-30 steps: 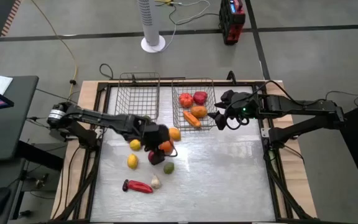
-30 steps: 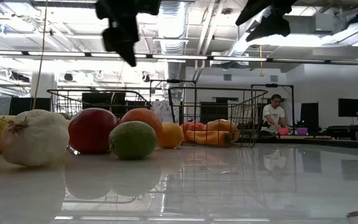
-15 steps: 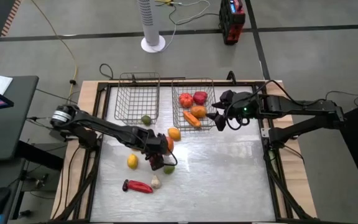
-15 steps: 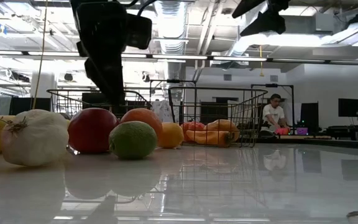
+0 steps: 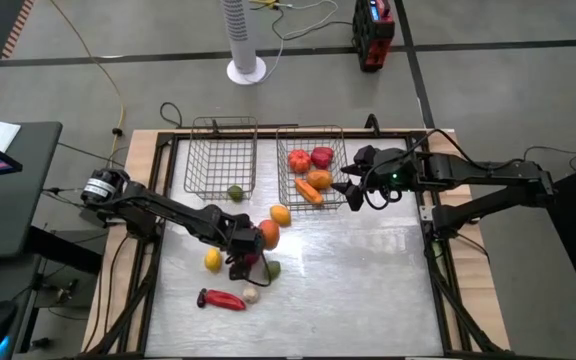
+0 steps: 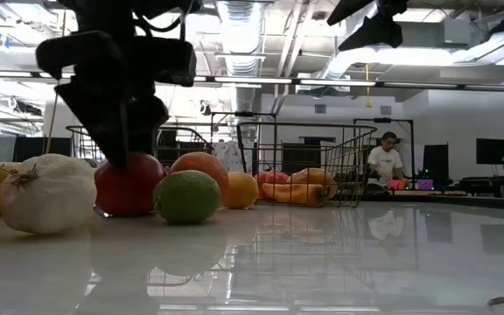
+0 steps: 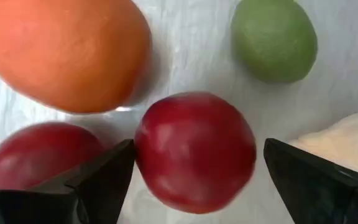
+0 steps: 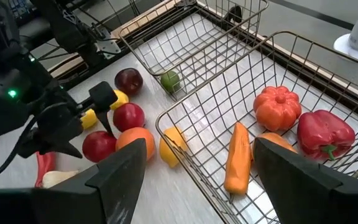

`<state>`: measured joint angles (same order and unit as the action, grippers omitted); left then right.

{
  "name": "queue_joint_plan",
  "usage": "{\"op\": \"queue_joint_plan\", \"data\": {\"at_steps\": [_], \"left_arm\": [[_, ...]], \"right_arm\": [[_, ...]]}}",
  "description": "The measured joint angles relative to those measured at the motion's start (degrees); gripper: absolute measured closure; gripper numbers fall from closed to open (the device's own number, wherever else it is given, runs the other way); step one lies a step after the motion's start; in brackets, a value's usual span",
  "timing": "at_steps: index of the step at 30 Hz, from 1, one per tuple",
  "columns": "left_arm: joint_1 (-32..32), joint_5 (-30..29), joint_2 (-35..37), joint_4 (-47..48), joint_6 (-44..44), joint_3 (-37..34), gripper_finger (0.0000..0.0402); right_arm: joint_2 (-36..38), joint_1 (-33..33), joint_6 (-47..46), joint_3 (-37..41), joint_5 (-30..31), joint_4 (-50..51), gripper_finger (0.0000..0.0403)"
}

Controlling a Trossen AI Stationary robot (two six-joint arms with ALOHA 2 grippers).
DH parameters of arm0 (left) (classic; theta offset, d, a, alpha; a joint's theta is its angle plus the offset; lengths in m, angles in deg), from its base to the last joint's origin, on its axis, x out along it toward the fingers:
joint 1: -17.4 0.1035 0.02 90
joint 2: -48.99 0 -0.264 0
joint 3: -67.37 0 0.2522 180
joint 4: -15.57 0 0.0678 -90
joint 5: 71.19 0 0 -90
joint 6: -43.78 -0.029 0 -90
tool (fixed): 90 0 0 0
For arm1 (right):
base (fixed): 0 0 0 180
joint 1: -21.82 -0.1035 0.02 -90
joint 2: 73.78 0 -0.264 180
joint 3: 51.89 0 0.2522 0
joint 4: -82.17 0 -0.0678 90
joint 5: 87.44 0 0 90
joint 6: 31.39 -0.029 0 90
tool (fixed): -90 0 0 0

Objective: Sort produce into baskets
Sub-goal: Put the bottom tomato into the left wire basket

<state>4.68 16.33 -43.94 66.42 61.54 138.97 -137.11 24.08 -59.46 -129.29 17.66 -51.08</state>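
Writing is nowhere legible; left pincer [image 7: 194,171] straddles a red fruit [image 7: 194,152] with fingers wide, right pincer [image 8: 194,168] hovers wide over the right basket [image 5: 340,160].

the left end effector [image 7: 194,180] has dropped around the red fruit [image 7: 194,149].

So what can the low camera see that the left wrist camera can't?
Only the low view shows a person far back in the room and a wire basket holding produce. Only the left wrist view shows the left jaws open either side of the red fruit. Both show that red fruit, the orange, the green lime and the garlic.
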Motion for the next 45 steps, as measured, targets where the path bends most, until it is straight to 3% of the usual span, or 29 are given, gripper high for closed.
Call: {"op": "queue_joint_plan", "data": {"at_steps": [13, 22, 31, 34, 40, 45], "left_arm": [[-0.1, -1.1, 0.0, -2.6, 0.3, -2.0, 0.0064], [0.2, 0.6, 1.6, -0.3, 4.6, -1.6, 0.0131], [2.2, -1.1, 8.3, 1.5, 5.8, 2.7, 0.0134], [3.7, -6.2, 12.3, 2.6, 5.4, 4.8, 0.0134], [10.5, -25.3, 21.4, 7.8, 6.7, 6.6, 0.0133], [20.7, -26.6, 24.7, 12.1, 6.2, 6.7, 0.013]], "right_arm": [[0.0, 0.1, 0.0, 0.1, 0.0, 0.2, 0.0081], [0.0, 0.1, -0.4, 0.1, 0.0, 1.6, 0.0081], [0.0, 0.1, -0.2, 0.2, -0.1, 2.4, 0.0081], [0.0, 0.1, -0.1, 0.2, -0.1, 2.3, 0.0081], [0.0, 0.9, -0.1, 0.2, -0.2, 1.9, 0.0081], [0.0, 1.2, 0.0, 0.2, -0.2, 0.4, 0.0081]]}}
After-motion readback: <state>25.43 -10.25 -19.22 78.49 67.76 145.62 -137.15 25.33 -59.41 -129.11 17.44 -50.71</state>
